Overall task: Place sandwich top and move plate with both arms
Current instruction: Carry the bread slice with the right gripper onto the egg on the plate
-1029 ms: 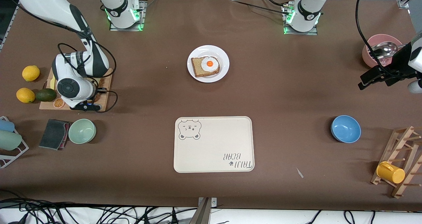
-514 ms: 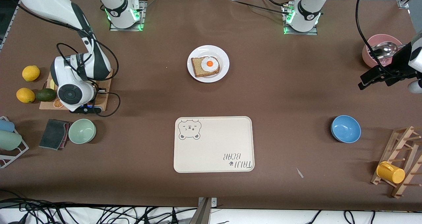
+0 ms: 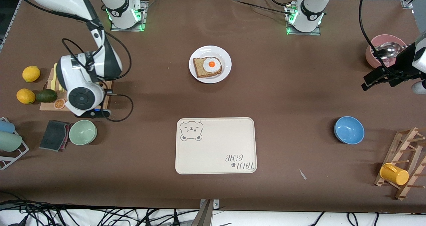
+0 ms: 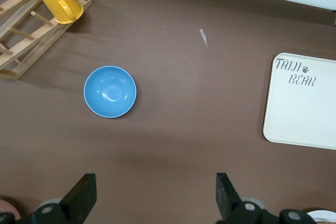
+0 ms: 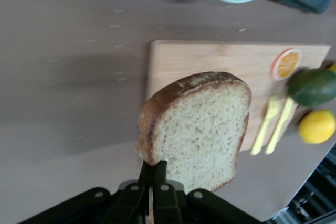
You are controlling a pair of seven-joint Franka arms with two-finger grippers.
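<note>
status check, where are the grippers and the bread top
Right gripper shut on bread top, over the cutting board. Left gripper open, waiting near the blue bowl. Plate path unobstructed.

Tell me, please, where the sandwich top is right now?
The right gripper holds the sandwich top in the air above the wooden cutting board, at the right arm's end.
</note>
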